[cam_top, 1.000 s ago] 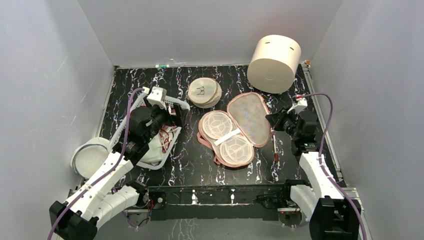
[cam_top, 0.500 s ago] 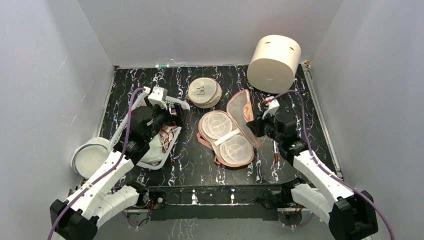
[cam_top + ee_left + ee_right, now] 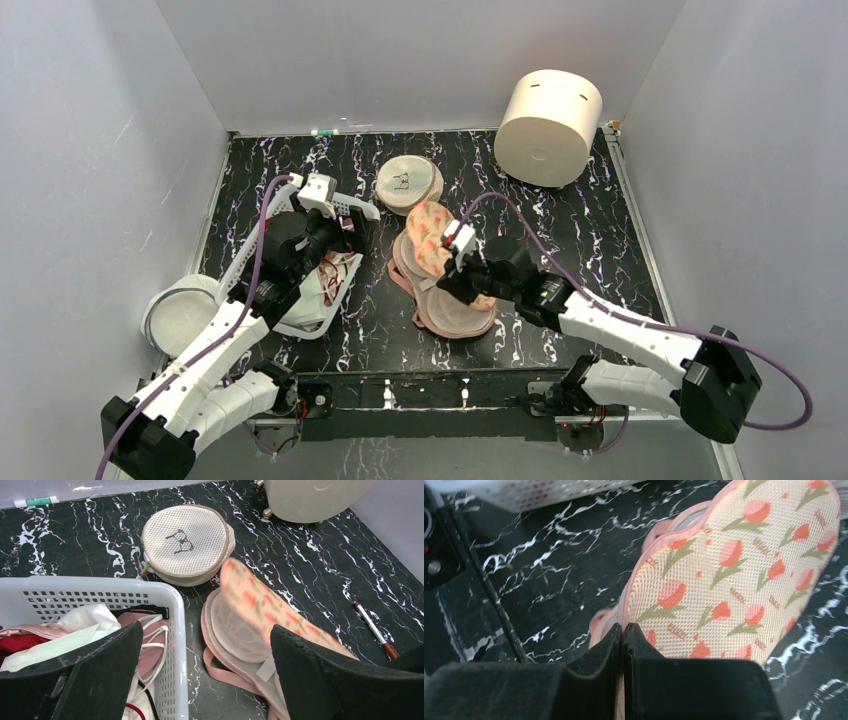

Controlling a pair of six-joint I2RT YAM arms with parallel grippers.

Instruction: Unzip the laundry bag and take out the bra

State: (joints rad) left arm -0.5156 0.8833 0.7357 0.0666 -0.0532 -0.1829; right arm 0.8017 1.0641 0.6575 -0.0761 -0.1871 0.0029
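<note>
Tabletop (image 3: pixel 600 230) black-marbled, walls (image 3: pixel 100 150) grey, left jaws apart, right jaws clamping laundry bag (image 3: pixel 430 233)

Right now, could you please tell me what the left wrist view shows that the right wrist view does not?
Only the left wrist view: the round mesh disc, the marker and the clothes in the white basket. Only the right wrist view: the right gripper shut on the pink edge trim of the laundry bag. Both: the bag's printed flap, part of the basket and the black marbled table.
</note>
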